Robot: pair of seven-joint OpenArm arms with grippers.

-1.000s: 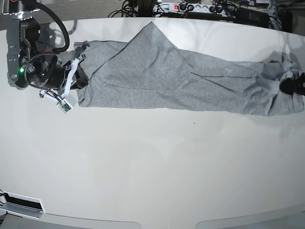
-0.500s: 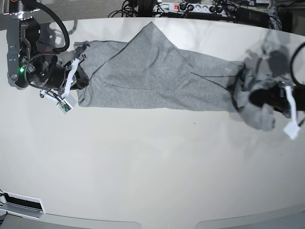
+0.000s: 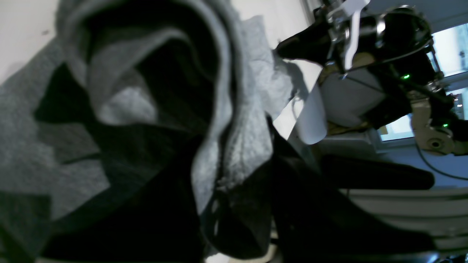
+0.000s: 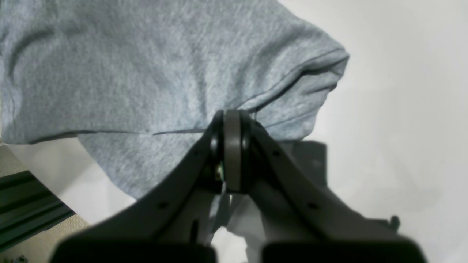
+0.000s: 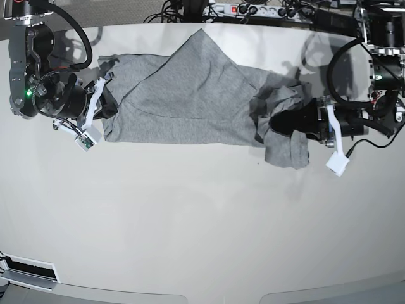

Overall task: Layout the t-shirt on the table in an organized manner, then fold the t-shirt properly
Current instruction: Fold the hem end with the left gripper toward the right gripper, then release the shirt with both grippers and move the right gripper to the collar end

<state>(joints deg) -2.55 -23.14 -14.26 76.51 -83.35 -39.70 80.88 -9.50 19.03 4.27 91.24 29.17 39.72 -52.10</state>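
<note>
The heather-grey t-shirt (image 5: 190, 95) lies stretched along the far half of the off-white table (image 5: 190, 221). My right gripper (image 5: 106, 104) sits at its left end. In the right wrist view the right gripper (image 4: 231, 120) is shut on a dark-seamed hem of the t-shirt (image 4: 146, 73). My left gripper (image 5: 285, 121) is shut on the shirt's other end, which is bunched and doubled back over the body, with a flap hanging toward the front. In the left wrist view, folds of the t-shirt (image 3: 237, 146) fill the left and middle of the frame, and the dark fingers show on both sides of the held cloth.
A power strip and cables (image 5: 253, 9) run along the table's far edge. A white slotted fitting (image 5: 28, 271) sits at the front left corner. The right arm (image 3: 384, 44) shows beyond the cloth in the left wrist view.
My left gripper has pulled the shirt's right end leftward from the table's right edge, so the cloth now bunches near the middle. The right gripper has stayed put.
</note>
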